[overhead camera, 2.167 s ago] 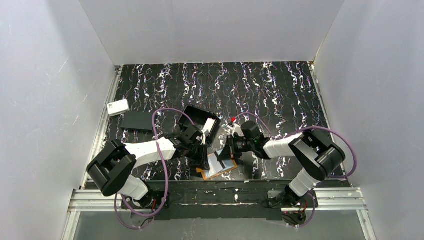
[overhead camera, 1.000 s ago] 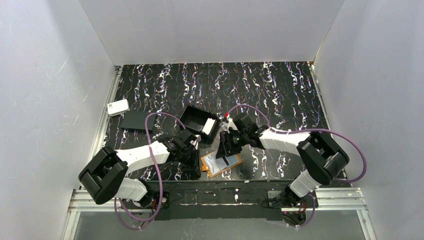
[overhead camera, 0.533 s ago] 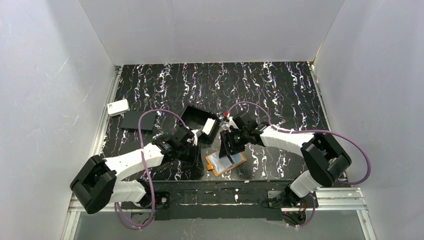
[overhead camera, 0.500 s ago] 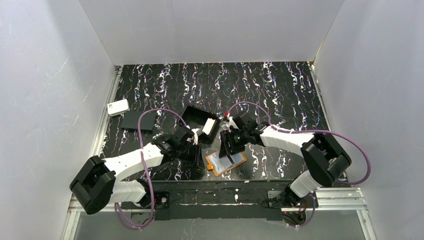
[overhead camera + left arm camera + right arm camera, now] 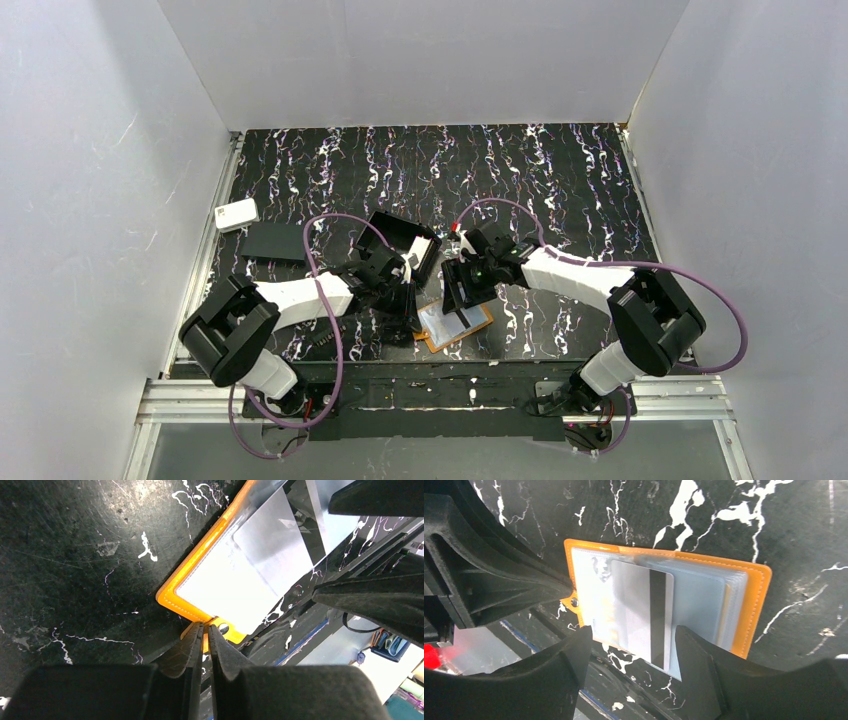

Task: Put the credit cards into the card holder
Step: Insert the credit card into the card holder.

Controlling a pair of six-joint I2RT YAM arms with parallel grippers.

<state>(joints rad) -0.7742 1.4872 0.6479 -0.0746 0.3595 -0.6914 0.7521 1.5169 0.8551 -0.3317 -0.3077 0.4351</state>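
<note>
Since half a second ago the left arm is swinging its elbow in and the left gripper point(image 5: 405, 302) is sitting tighter against the left corner of the card holder point(image 5: 752, 605); the right gripper point(image 5: 629, 652) is standing wider than it was. The holder itself is hardly shifting.

The card holder is lying open and flat on the table point(image 5: 560, 180), near the front edge, in the middle, between the two grippers. Its orange rim is showing around pale see-through pockets.

Left fingers are pressed together, pinching the small tab point(image 5: 220, 628) at the holder's left edge.

Right fingers are spread, hanging over the holder, one on each side of the credit card point(image 5: 634, 605). They are not gripping it. The card is grey with a black stripe, lying on the clear pockets and staying within the holder's near edge. Cannot tell whether its far end is inside a pocket.

The other cards point(image 5: 421, 250) are sitting pale in the right end of the black tray point(image 5: 385, 232), just beyond the left gripper. At far left, a white box point(image 5: 236, 214) and a flat black rectangle point(image 5: 275, 242) are lying well apart from the holder.
</note>
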